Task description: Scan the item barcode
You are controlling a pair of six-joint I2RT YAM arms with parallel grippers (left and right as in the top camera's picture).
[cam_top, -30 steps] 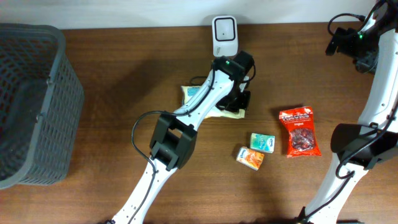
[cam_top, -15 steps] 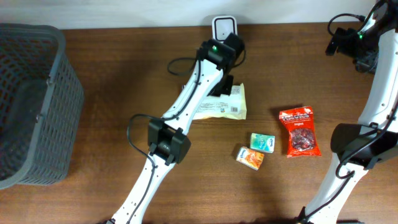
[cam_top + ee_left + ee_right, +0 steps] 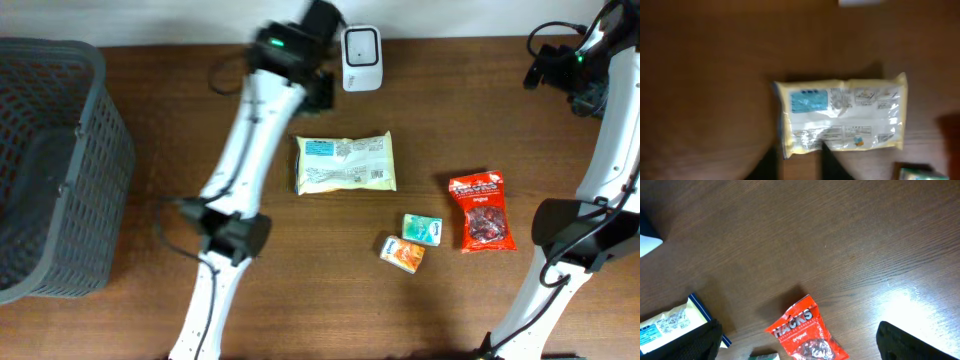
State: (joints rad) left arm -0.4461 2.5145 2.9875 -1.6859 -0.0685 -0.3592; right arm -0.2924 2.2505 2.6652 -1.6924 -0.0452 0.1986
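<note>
A pale yellow snack packet (image 3: 345, 163) lies flat on the wooden table with its printed back up, below the white scanner (image 3: 360, 57) at the far edge. My left gripper (image 3: 321, 91) hovers blurred just left of the scanner, up and left of the packet. In the left wrist view the packet (image 3: 845, 120) lies beneath my gripper (image 3: 800, 148), whose dark fingers stand a little apart with nothing between them. My right gripper (image 3: 800, 345) is wide open high at the far right, over a red bag (image 3: 805, 335).
A grey mesh basket (image 3: 50, 170) fills the left side. Right of the packet lie a red Hacks bag (image 3: 482, 212), a small green box (image 3: 422, 229) and a small orange box (image 3: 402, 253). The right arm (image 3: 575, 75) stands along the right edge.
My left gripper let go of the yellow packet and swung up and left towards the scanner. The packet now lies flat and uncovered. The right arm has not moved.
</note>
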